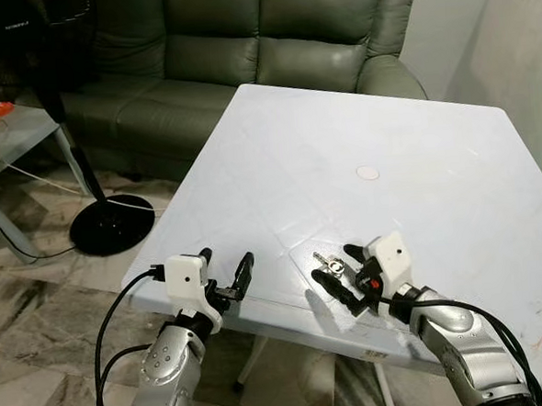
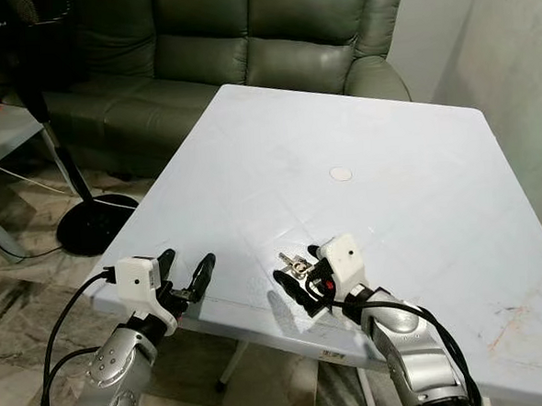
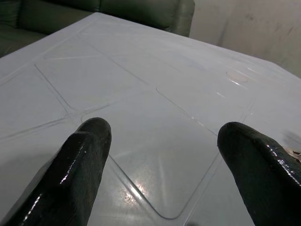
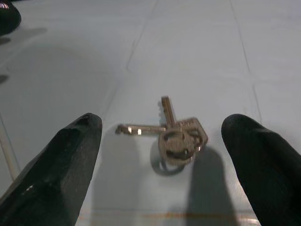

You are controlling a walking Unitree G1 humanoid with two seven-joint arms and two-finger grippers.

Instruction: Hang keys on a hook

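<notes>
A small bunch of silver keys (image 4: pixel 171 133) on a ring lies flat on the white table (image 1: pixel 342 153), near its front edge. My right gripper (image 1: pixel 335 266) is open and straddles the keys (image 1: pixel 330 265), one black finger on each side, just above the tabletop. In the right wrist view the fingers (image 4: pixel 56 165) stand wide apart with the keys between them, untouched. My left gripper (image 1: pixel 227 273) is open too, hovering at the table's front left corner with nothing between its fingers (image 3: pixel 75 165).
A white round disc (image 1: pixel 368 172) lies mid-table. Behind the table stands a green leather sofa (image 1: pixel 243 39). On the floor to the left are a black fan base (image 1: pixel 111 224), cables and a glass side table (image 1: pixel 9 136). A wall (image 1: pixel 509 32) runs along the right.
</notes>
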